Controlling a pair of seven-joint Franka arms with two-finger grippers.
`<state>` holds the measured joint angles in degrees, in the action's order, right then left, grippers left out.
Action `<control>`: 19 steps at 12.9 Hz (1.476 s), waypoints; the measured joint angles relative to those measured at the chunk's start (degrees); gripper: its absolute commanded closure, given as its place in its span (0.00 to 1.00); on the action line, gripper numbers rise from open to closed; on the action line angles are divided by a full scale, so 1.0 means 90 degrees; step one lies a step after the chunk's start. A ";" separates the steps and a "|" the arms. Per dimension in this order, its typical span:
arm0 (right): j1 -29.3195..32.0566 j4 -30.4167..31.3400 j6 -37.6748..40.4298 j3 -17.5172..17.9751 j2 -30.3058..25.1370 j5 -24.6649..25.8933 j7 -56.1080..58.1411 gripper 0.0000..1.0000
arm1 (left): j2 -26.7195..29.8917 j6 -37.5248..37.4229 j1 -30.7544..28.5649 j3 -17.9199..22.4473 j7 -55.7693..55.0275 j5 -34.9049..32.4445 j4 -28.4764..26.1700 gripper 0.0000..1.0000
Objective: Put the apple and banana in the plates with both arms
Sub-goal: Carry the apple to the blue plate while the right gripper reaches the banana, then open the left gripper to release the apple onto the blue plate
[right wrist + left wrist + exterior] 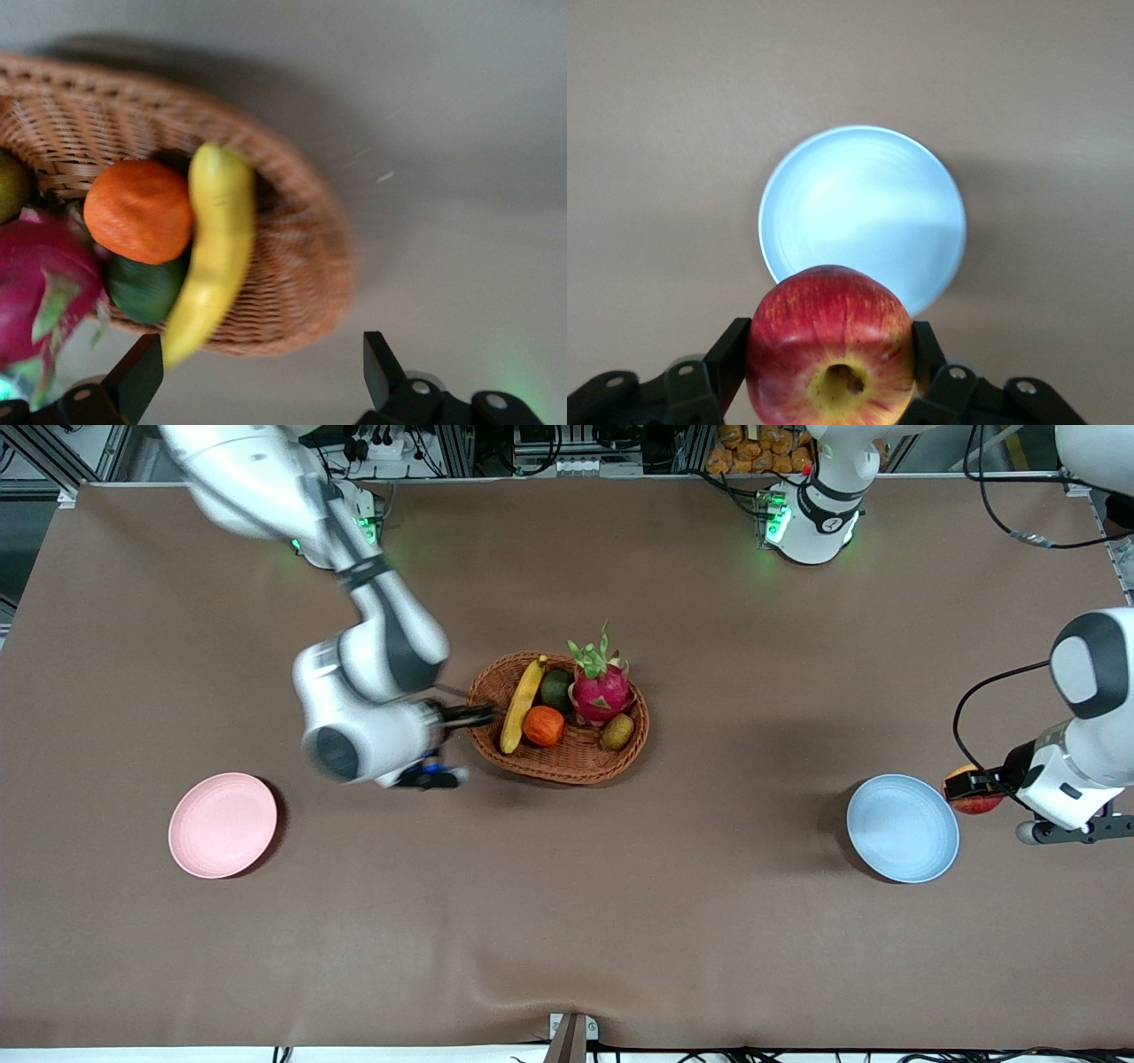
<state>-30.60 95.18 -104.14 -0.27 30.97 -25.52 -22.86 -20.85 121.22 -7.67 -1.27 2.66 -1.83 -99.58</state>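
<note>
My right gripper (478,715) has its fingers (137,376) spread and empty, hovering at the wicker basket (620,757) rim beside the banana (522,703), which lies in the basket. Should straddle the banana mid-length before closing. My left gripper (961,786) pinches the apple (975,801), just off the blue plate (902,828) toward the left arm's end; should centre over it before release. Pink plate (222,825) empty.

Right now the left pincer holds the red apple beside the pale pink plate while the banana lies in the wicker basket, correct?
Wrong plate: the left pincer holds the red apple beside the light blue round plate, as the front view shows. The long yellow banana does lie in the oval wicker basket.
</note>
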 measured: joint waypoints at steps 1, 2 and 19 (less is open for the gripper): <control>-0.0393 0.0163 -0.0290 -0.0002 0.0001 0.0002 -0.0420 0.00 | -0.0053 0.0484 -0.0127 0.0001 0.0163 0.0000 -0.0319 1.00; -0.0651 0.0272 -0.0450 -0.0008 0.0001 0.0005 -0.0642 0.00 | -0.0130 0.0811 -0.0214 -0.0001 0.0266 0.0000 -0.0549 1.00; -0.1491 0.0418 -0.0477 -0.0086 0.0166 0.1035 -0.0763 0.00 | -0.1156 0.1281 -0.0150 -0.0302 0.0309 0.0000 -0.0058 0.00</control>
<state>-44.02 98.95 -108.43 -1.04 32.46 -16.21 -29.73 -31.25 132.75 -9.02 -3.99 5.44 -1.83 -100.11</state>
